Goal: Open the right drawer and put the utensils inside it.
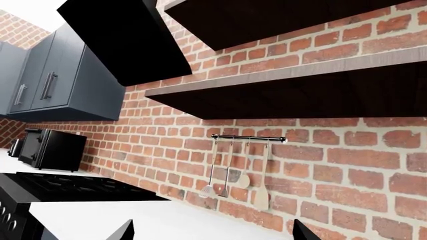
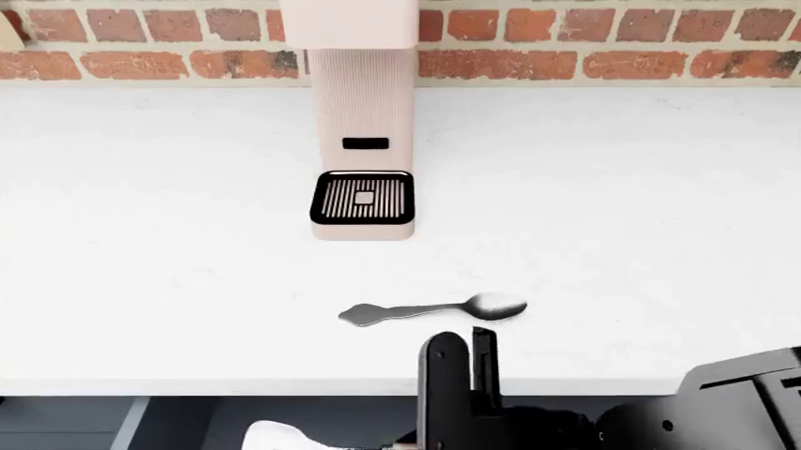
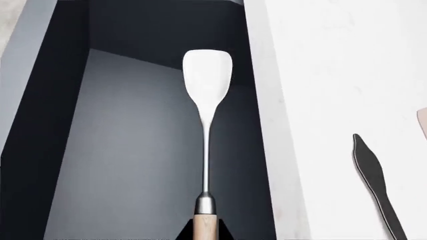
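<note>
red brick wall (image 1: 347,165), white countertop (image 2: 150,281), dark shelves (image 1: 300,95)

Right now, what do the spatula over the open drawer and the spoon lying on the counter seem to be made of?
The slim spatula with the pale blade looks like matte plastic or silicone at the head and polished metal at the neck, given its bright sheen, joined by a ferrule to a wood-coloured handle. The all-metal silvery spoon seems to be one piece of glossy metal, with highlights on its bowl. The white counter looks like faintly mottled stone, though a render leaves that open.

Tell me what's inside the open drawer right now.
The spatula, held by the right gripper, hangs over the right drawer; its visible grey floor looks bare. The spoon remains on the counter.
</note>
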Robot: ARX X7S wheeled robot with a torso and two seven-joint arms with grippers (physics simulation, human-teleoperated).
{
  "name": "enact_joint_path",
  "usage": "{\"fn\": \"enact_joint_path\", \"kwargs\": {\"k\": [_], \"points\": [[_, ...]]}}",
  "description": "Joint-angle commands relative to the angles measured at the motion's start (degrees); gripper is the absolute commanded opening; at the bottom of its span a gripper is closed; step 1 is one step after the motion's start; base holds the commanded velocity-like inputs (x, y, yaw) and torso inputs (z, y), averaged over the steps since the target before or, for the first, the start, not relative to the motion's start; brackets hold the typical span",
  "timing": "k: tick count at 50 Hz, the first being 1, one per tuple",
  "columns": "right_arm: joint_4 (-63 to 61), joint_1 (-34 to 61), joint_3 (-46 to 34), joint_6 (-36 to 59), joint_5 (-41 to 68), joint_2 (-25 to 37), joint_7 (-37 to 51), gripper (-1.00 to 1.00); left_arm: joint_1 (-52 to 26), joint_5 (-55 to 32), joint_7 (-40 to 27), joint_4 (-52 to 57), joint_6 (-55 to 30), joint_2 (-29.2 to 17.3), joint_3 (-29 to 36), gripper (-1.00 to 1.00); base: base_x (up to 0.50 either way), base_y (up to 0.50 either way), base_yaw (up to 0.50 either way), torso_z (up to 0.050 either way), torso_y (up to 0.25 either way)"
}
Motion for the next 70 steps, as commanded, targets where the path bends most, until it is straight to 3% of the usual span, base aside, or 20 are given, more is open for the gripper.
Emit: {"fn": "enact_joint_path", "kwargs": {"k": [1,20,21,40,53,70], "points": [[1.22,-0.41,0.68,0.84,-0.16,-0.88,0.37,-1.0,-0.02,0.09,-0.02,0.06,-0.09,-0.02,0.04,1.0,0.0,0.0,0.0,0.0,0.0],[2.19,-1.1,1.16,1.04,-0.86,-0.4,1.29,-1.0,0.12,0.19,-0.19,0.09,0.05,-0.09,0.17,1.0,0.0,0.0,0.0,0.0,0.0],[2.22,-1.13,1.19,1.07,-1.01,-0.35,1.45,1.0,0.12,0.17,-0.19,0.09,0.05,-0.09,0.16,1.0,0.0,0.0,0.0,0.0,0.0],[-0.06,-0.15,2.2,1.33,-1.45,0.3,2.45,1.0,-0.04,0.17,-0.1,-0.02,0.01,-0.05,0.14,1.0,0.0,0.0,0.0,0.0,0.0],[-12.36,10.21,8.18,-0.89,2.39,5.54,4.26,1.0,0.0,0.13,-0.14,0.03,0.03,-0.1,0.09,1.0,0.0,0.0,0.0,0.0,0.0],[-7.6,12.46,9.43,-1.63,5.82,11.2,1.65,1.0,-0.04,0.11,-0.09,0.02,0.01,0.01,0.13,1.0,0.0,0.0,0.0,0.0,0.0]]}}
